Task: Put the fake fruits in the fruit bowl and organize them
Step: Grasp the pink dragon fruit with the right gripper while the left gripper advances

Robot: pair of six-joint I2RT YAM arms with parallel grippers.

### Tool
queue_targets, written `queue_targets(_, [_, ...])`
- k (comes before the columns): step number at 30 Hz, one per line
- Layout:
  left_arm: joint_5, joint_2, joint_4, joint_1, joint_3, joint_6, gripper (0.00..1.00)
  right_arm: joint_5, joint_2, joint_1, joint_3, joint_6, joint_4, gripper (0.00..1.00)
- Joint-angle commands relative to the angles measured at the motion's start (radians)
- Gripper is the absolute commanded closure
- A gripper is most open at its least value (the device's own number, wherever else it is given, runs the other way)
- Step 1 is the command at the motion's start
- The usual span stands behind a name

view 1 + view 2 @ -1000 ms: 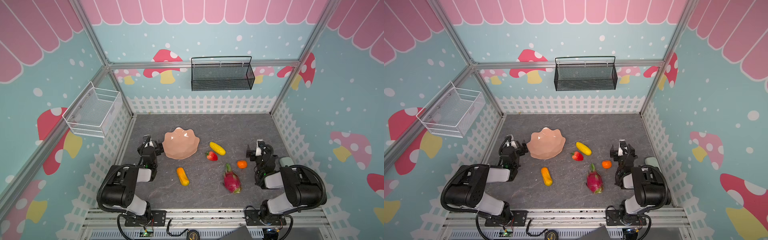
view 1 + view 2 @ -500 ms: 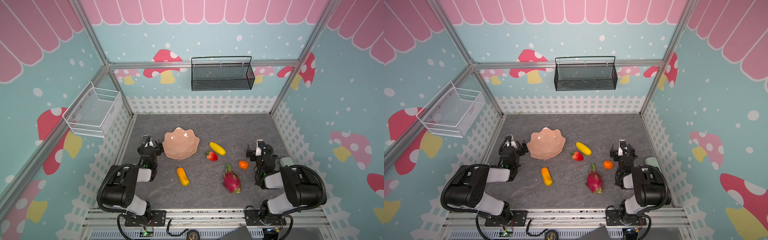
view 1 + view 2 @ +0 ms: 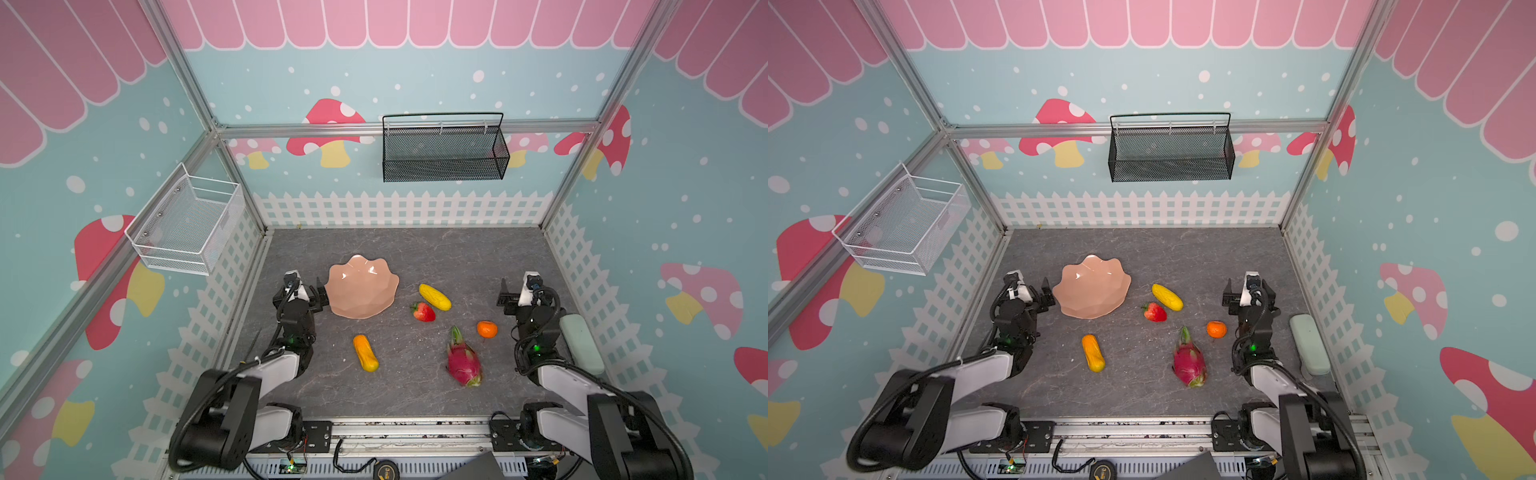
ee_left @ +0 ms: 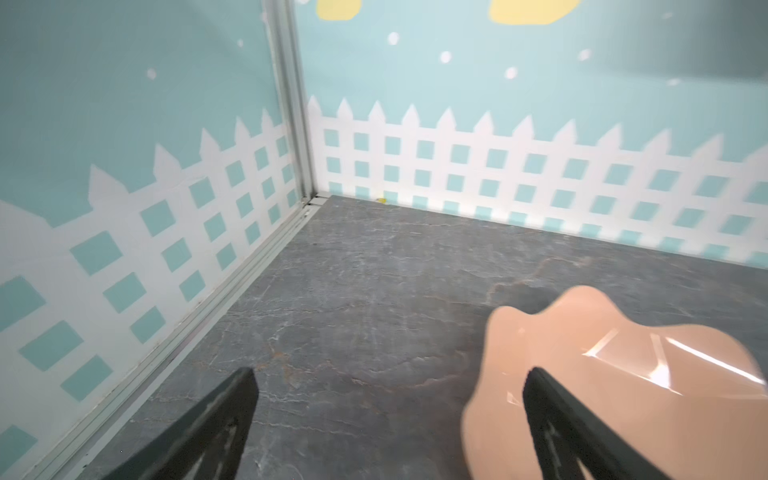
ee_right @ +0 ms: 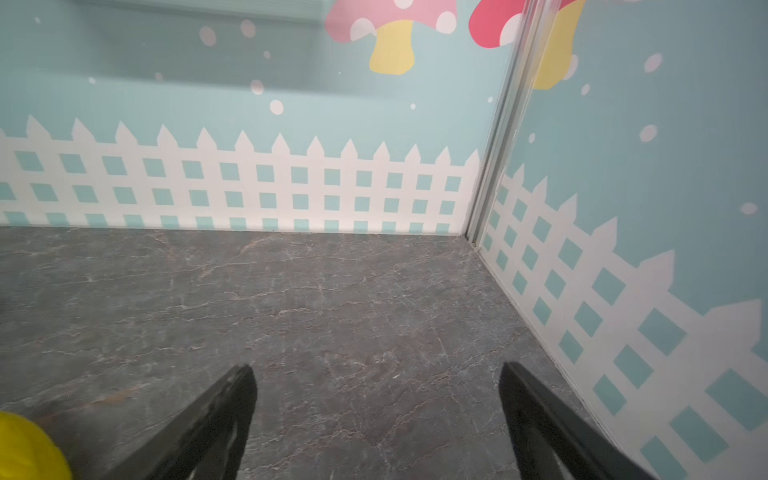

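1. The left gripper (image 4: 390, 376) and right gripper (image 5: 376, 370) both gape wide and empty. The fruit bowl (image 3: 361, 291) sits empty just beside the left one.
2. Risk: the orange (image 3: 487, 329), near the right gripper, could roll away if pinched off-centre.
3. The dragon fruit (image 3: 463, 363) lies on the worktop (image 3: 415, 249), long axis roughly front-to-back, green tip toward the back.

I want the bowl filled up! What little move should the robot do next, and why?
Probably bring the right gripper over the round orange. Its jaws stand open and empty, the orange lies closest to it, and the fruit bowl holds no fruit yet.
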Motion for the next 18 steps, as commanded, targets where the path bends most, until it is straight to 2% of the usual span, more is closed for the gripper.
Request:
queue_targets(1, [-0.095,-0.189,-0.407,-0.172,0.083,0.0,0.01,-0.05,-0.031,0.1,0.179,0.144,-0.615,0.06])
queue_targets(3, [-0.018,-0.304,-0.601,-0.278,0.125,-0.088,0.01,-0.026,-0.029,0.193,0.257,0.182,-0.823,0.05])
queue_targets(5, [0.134,-0.4,-0.709,-0.338,0.137,-0.201,0.0,-0.025,-0.044,0.268,0.277,0.229,-0.942,0.05])
queue_targets(9, [0.474,-0.513,-0.793,-0.418,0.114,-0.357,0.0,-0.073,-0.088,0.388,0.289,0.328,-1.106,0.05])
queue_targets(10, [0.524,-0.524,-0.794,-0.446,0.108,-0.374,0.01,-0.067,-0.096,0.409,0.291,0.356,-1.143,0.04])
queue_targets(12, [0.563,-0.53,-0.795,-0.529,0.104,-0.38,0.01,-0.049,-0.107,0.459,0.298,0.431,-1.233,0.02])
queue_targets(14, [0.543,-0.523,-0.804,-0.595,0.109,-0.353,0.01,-0.028,-0.11,0.518,0.307,0.496,-1.292,0.01])
queue_targets(18, [0.478,-0.508,-0.798,-0.637,0.106,-0.334,0.01,0.065,-0.076,0.651,0.362,0.606,-1.413,0.02])
